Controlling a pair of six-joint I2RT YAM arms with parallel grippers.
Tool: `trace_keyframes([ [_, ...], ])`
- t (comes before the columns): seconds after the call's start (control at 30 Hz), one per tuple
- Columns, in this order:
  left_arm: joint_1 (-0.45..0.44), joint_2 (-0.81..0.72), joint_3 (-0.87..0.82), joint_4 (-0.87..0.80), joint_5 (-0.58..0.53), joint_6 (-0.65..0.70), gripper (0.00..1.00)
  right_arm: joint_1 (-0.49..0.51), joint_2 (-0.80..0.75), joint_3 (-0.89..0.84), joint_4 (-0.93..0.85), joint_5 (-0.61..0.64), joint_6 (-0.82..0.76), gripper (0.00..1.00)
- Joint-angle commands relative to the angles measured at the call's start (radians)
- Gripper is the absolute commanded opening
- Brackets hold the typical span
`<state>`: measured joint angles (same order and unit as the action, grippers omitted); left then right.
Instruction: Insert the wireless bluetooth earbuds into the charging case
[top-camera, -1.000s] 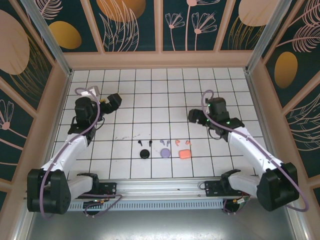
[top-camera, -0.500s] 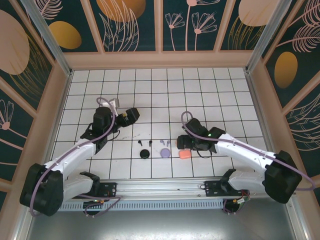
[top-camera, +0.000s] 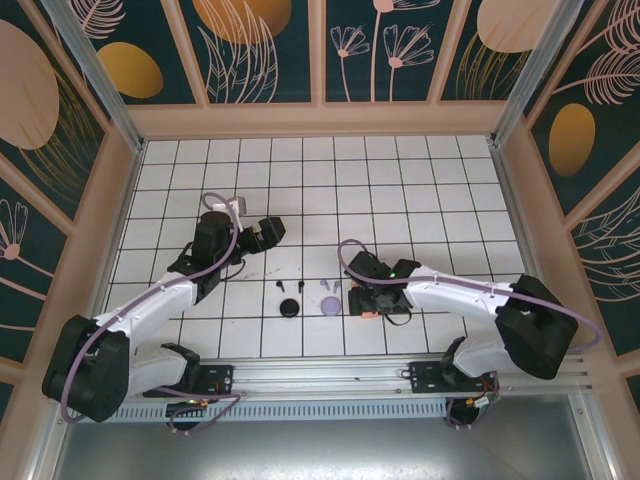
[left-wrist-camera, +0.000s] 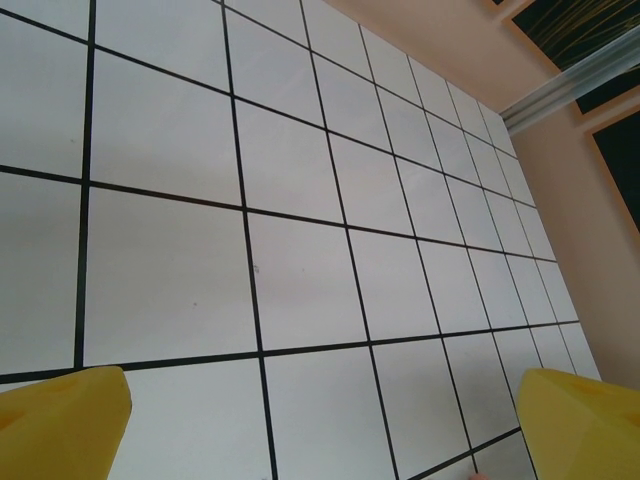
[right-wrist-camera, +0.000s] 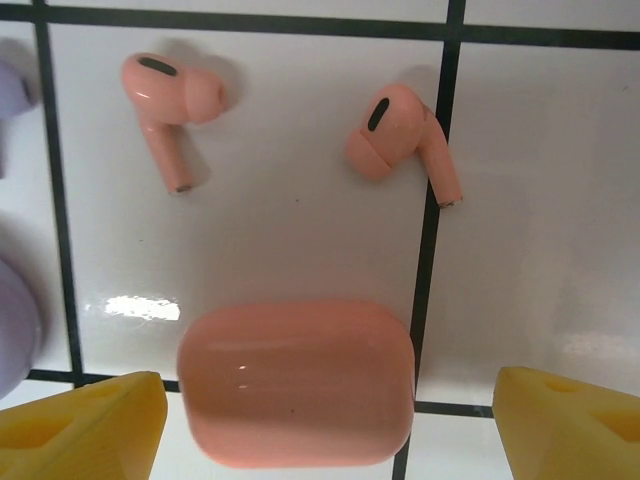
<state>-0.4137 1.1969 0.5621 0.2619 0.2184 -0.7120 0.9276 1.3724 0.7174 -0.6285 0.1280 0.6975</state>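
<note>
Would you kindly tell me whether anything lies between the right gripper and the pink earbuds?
Yes: the closed pink case lies between the open right gripper and both pink earbuds, which lie on the tile beyond it.

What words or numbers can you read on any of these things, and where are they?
None: no word, number, brand or sign can be read anywhere.
pink case: plain, no print.
pink earbud on the left and pink earbud on the right: plain, only a dark oval spot on each.
black case and lilac case: too small to tell.
wall panels: flower and leaf drawings, no letters.
</note>
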Motion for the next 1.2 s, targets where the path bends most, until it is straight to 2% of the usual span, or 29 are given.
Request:
trace_keyframes([
  [0.0,-0.008,0.002,0.036,-0.024,-0.014,0.012,0.99,0.008,0.027,0.02,-0.003,0.022,0.004,0.85],
  [0.47,-0.008,0.004,0.055,-0.033,-0.023,0.027,0.99,0.008,0.092,0.038,0.037,0.001,-0.009,0.81],
  [1.17,-0.008,0.014,0.082,-0.054,-0.032,0.048,0.99,0.04,0.088,-0.003,0.021,0.002,0.08,0.77],
])
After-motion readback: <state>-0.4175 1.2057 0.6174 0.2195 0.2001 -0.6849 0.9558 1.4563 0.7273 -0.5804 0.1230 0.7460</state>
